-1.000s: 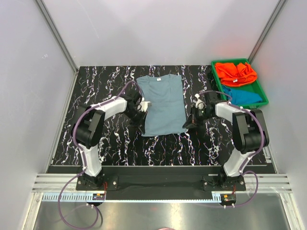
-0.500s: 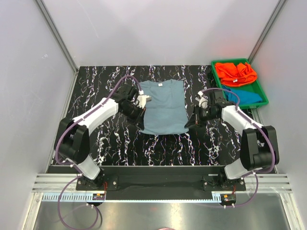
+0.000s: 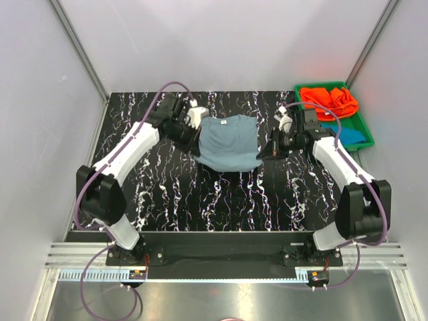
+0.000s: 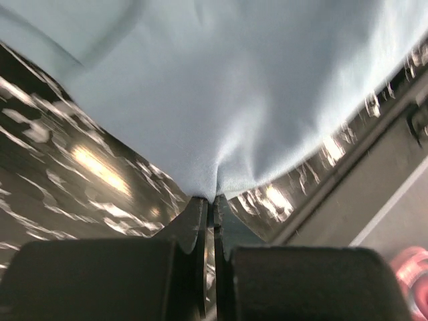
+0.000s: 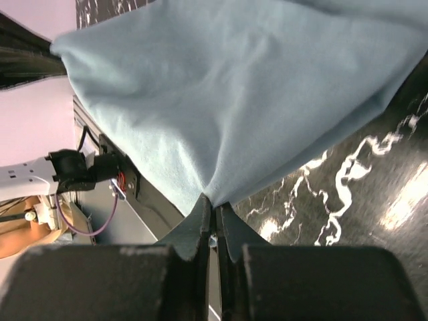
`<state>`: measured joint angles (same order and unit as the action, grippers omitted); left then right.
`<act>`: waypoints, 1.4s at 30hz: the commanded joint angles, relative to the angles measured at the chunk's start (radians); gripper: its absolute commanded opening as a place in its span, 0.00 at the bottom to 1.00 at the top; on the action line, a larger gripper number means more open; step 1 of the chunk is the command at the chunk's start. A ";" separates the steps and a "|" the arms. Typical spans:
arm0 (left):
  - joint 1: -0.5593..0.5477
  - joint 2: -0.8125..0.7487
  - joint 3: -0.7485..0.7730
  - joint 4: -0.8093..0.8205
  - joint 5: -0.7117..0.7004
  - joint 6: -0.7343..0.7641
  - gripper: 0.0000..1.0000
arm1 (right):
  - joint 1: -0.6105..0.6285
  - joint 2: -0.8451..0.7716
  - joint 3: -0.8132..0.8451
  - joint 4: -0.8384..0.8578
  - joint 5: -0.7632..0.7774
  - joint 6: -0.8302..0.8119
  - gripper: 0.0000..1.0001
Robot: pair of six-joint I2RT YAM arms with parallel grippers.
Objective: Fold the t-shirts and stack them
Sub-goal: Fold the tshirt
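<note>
Clamped on the grey-blue t-shirt (image 3: 229,142), left fingers (image 4: 191,229) and right fingers (image 5: 198,225) carried it upward.

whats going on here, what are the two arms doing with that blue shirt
Both arms hold the grey-blue t-shirt on the black table: the left gripper is shut on its left edge, the right gripper on its right edge, seemingly mid-fold. The orange t-shirt and the teal t-shirt lie in the green tray at far right, not yet folded.
</note>
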<state>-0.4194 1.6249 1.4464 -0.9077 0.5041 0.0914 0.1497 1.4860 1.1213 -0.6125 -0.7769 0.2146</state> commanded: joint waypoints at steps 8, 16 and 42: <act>0.042 0.220 0.345 0.016 -0.042 0.042 0.00 | 0.001 0.180 0.287 0.088 0.025 -0.011 0.07; 0.102 0.369 0.506 0.047 -0.055 0.033 0.00 | -0.015 0.348 0.438 0.143 0.042 -0.007 0.07; 0.157 0.690 0.776 0.180 -0.128 -0.039 0.00 | -0.029 0.782 0.834 0.186 0.079 0.012 0.07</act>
<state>-0.2760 2.2868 2.1407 -0.8124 0.4122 0.0727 0.1329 2.2383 1.8576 -0.4675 -0.7162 0.2249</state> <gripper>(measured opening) 0.025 0.076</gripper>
